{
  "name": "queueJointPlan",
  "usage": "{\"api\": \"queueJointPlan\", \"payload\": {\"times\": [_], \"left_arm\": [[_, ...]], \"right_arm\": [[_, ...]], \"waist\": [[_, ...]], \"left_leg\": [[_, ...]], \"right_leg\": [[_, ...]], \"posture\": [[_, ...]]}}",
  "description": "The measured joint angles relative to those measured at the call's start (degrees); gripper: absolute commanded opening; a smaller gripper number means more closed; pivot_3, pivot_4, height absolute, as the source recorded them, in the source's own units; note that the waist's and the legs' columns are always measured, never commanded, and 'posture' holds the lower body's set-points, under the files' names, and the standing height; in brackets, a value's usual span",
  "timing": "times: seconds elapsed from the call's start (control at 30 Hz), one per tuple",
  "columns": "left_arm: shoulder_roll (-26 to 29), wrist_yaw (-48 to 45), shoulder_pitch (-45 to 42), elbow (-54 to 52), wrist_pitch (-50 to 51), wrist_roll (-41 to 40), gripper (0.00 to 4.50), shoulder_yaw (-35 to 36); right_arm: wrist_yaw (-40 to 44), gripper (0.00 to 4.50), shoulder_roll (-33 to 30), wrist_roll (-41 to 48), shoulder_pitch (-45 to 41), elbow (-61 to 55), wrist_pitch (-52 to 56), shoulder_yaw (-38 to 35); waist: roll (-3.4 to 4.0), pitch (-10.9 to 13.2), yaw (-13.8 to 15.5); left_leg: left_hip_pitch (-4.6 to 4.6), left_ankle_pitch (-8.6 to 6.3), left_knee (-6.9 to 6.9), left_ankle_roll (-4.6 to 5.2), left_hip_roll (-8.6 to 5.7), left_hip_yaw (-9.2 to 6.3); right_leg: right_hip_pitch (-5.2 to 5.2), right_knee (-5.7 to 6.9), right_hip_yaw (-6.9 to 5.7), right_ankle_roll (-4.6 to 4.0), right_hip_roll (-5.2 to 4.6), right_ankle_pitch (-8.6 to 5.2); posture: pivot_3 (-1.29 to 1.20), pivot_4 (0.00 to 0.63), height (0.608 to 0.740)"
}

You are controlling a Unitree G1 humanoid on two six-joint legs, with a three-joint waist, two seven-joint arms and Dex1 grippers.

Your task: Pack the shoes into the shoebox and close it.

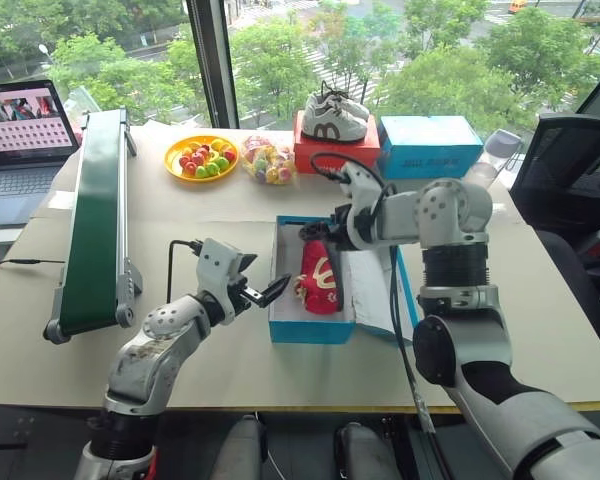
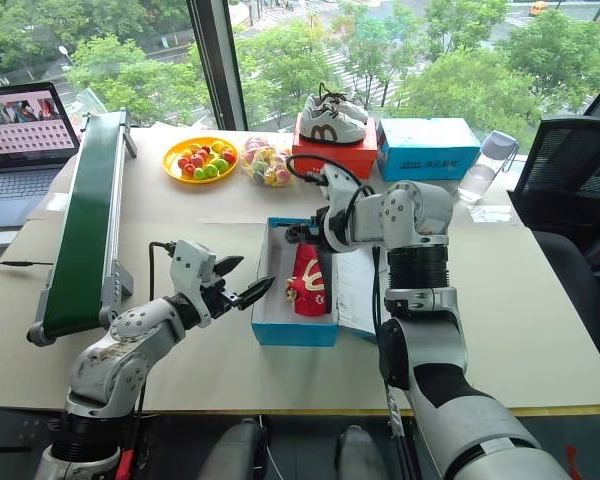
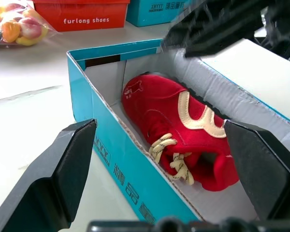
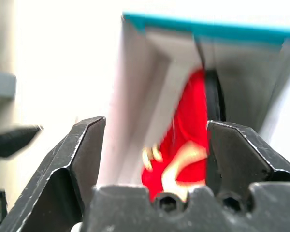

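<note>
The left gripper (image 1: 252, 291) hovers just to the left of the shoebox (image 1: 310, 327), level with its left wall, fingers spread wide and holding nothing.

The shoebox sits near the middle of the table (image 1: 180, 210), long axis running near to far. Its lid (image 1: 375, 290) lies folded flat on the table to the right. Treat the box as light, thin cardboard: the walls will flex under side pressure and the box may slide on the smooth surface. The lid hinges along the right wall; the best hold for closing appears to be the lid's free right edge, lifted and swung over to the left, with the other gripper bracing the left wall.

Inside the box, a red shoe (image 1: 319, 279) lies on its side along the right wall, toe toward the far end, laces (image 3: 170, 155) toward the near end. The upper looks soft and fabric-like, so it should compress under the fingers and resist slipping; the sole gives a stiffer hold. Whether a second shoe lies beneath or behind it cannot be told.

The right gripper (image 1: 316, 231) hangs just above the far end of the shoe, pointing down into the box. Its fingers stand apart in the right wrist view and grip nothing.
</note>
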Motion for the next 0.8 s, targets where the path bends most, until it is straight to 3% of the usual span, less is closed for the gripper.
{"api": "queueJointPlan", "payload": {"times": [0.2,0.33,0.43,0.5,0.57,0.67,0.8], "left_arm": [[5.46,-6.63,2.35,-1.30,0.01,-2.04,4.50,0.90],[6.91,-8.58,2.99,-2.60,0.06,-3.64,4.50,2.24],[5.27,-6.95,4.05,-2.43,-0.37,-4.59,4.50,5.57],[2.34,-2.28,3.17,-0.58,-1.43,-4.43,4.50,9.59],[-0.67,9.22,-1.11,3.99,-3.86,-0.91,4.50,16.88],[-2.01,21.96,-4.82,6.14,-6.28,4.84,4.50,24.04],[-5.02,30.87,-2.81,7.05,-5.67,9.11,4.50,26.47]], "right_arm": [[2.22,4.02,-0.13,-0.66,-1.26,-3.86,-3.28,1.99],[9.65,4.02,-3.25,-2.31,1.25,-7.81,-13.60,9.05],[20.02,4.02,-9.15,-6.00,7.45,-14.04,-27.68,17.93],[28.18,4.02,-13.84,-7.56,12.92,-18.88,-36.78,22.29],[36.92,4.02,-18.71,-7.89,19.79,-25.37,-43.61,26.02],[39.74,4.02,-19.47,-7.79,24.84,-28.49,-45.98,26.60],[41.57,4.02,-19.84,-7.66,31.54,-32.42,-49.29,26.47]], "waist": [[0.02,0.01,-0.15],[0.04,0.02,-0.05],[0.03,0.02,0.04],[0.01,0.04,0.24],[-0.08,0.09,0.34],[-0.11,0.09,-0.39],[-0.15,0.11,0.19]], "left_leg": [[0.00,0.00,-0.01,-0.01,0.02,0.00],[0.00,-0.01,-0.02,-0.01,0.02,-0.01],[0.00,-0.01,-0.02,-0.01,0.01,-0.01],[0.00,-0.01,-0.02,-0.01,0.01,-0.05],[0.00,0.00,0.06,-0.01,0.05,-0.09],[0.07,0.00,0.12,-0.01,0.03,-0.06],[0.08,-0.02,0.09,-0.04,0.03,-0.05]], "right_leg": [[-0.02,-0.02,0.00,-0.01,0.00,0.00],[0.00,-0.06,-0.02,0.00,0.00,-0.02],[0.01,-0.11,-0.02,0.20,-0.01,-0.13],[0.03,-0.07,-0.03,0.39,-0.01,-0.24],[0.05,-0.04,-0.07,0.43,0.03,-0.25],[0.12,-0.02,0.05,0.47,0.03,-0.19],[0.12,-0.03,0.02,0.20,0.03,-0.04]], "posture": [[0.00,0.150,0.737],[0.00,0.150,0.737],[0.00,0.150,0.737],[0.00,0.150,0.737],[0.00,0.150,0.737],[0.00,0.150,0.737],[0.00,0.150,0.737]]}}
